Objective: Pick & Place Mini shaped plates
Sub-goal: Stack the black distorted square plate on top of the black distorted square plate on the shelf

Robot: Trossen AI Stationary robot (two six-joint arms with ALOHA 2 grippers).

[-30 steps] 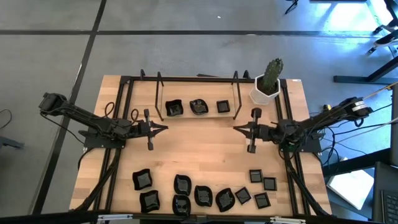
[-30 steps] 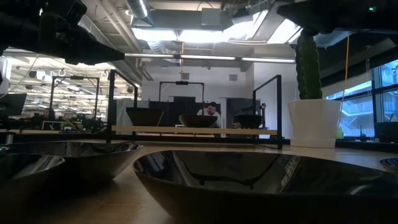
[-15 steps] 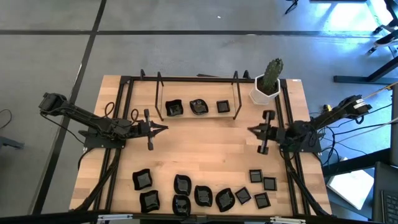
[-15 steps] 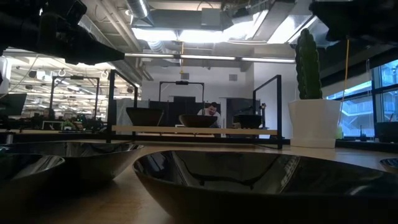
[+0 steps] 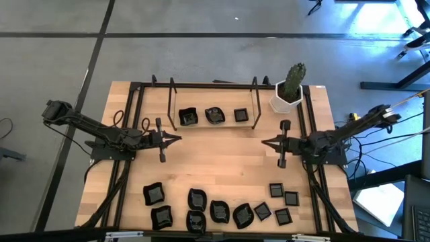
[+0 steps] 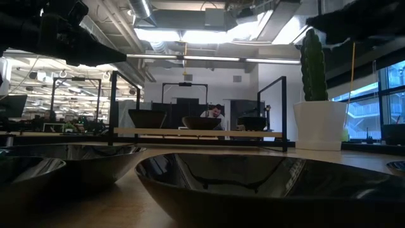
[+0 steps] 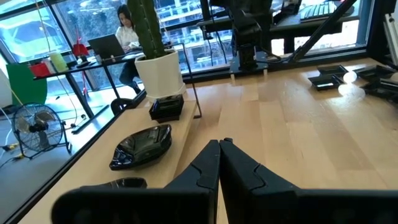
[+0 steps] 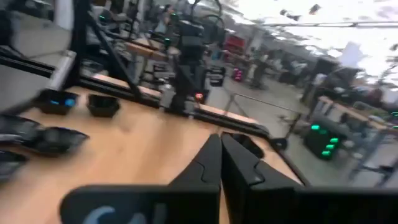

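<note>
From above, both arms hover over the bare middle of the wooden counter (image 5: 222, 158), the left end effector (image 5: 176, 138) and right end effector (image 5: 264, 142) pinched closed and empty, tips facing each other. Three mini shaped plates (image 5: 213, 115) sit on a raised rack (image 5: 172, 101) at the far side; about ten more line the near edge (image 5: 218, 210). A potted cactus (image 5: 290, 87) stands at the far right corner.

At counter height, glossy black plates (image 6: 266, 183) fill the foreground, the rack's three beyond, the cactus (image 6: 314, 95) right.

The left wrist camera shows closed fingers (image 7: 219, 165), a leaf-like plate (image 7: 143, 146) and the cactus pot (image 7: 159, 73).

The right wrist camera shows closed fingers (image 8: 219, 163), with small plates (image 8: 102, 104) blurred beyond.
</note>
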